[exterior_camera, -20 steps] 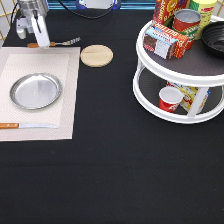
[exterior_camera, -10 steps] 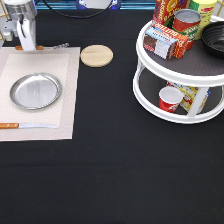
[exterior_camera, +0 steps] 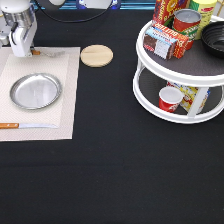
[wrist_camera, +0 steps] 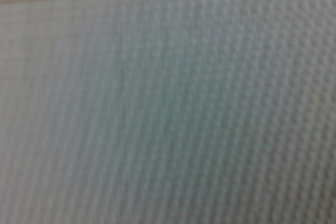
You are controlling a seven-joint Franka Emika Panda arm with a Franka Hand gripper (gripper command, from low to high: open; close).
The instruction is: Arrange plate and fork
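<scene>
The silver plate (exterior_camera: 36,91) lies on the beige placemat (exterior_camera: 66,105) at the exterior view's left. The fork (exterior_camera: 50,51) lies along the placemat's top edge, above the plate, with its tines pointing to the exterior view's right. My gripper (exterior_camera: 22,50) stands low over the placemat's top left part and is shut on the fork's orange-brown handle, most of which it hides. The wrist view shows only the placemat's weave (wrist_camera: 168,112) from very close.
A wooden-handled knife (exterior_camera: 27,125) lies on the placemat below the plate. A round wooden coaster (exterior_camera: 97,55) sits to the right of the placemat. A white two-tier turntable (exterior_camera: 150,95) with cans, boxes, a red cup (exterior_camera: 169,98) and a black bowl (exterior_camera: 214,37) stands at the right.
My gripper has moved to the exterior view's left and down onto the placemat, taking the fork with it from the black table onto the placemat's top edge.
</scene>
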